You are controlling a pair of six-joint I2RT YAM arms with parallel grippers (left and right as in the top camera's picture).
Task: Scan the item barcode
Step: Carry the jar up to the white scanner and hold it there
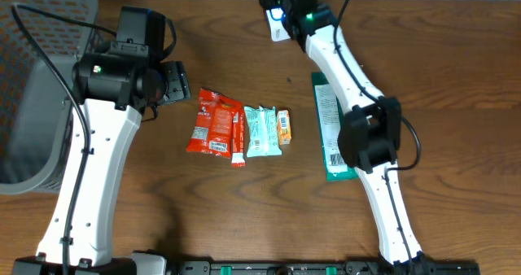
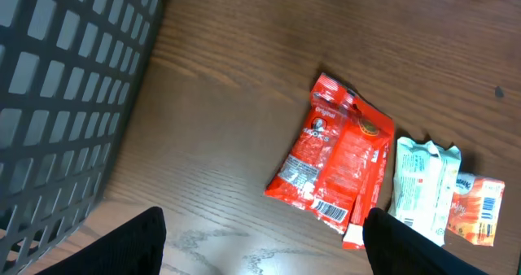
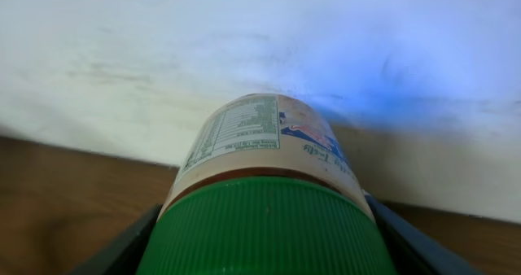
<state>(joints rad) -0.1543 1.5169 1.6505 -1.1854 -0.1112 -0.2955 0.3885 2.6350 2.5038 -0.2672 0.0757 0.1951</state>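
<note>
your right gripper (image 3: pixel 264 255) is clamped on a bottle (image 3: pixel 260 149) with a green cap at the table's (image 1: pixel 244 218) far edge. your left gripper (image 2: pixel 264 255) hangs with fingers apart near a red packet (image 2: pixel 338 161), by the basket (image 2: pixel 65 104).

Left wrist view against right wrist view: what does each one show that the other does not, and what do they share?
Only the left wrist view shows the red snack packets, the pale green packets, the orange packet and the grey mesh basket, with the left jaws open and empty. Only the right wrist view shows a green-capped bottle, its printed label visible, gripped between the right jaws before a white wall with a bluish glow. Both show the brown wooden table.
</note>
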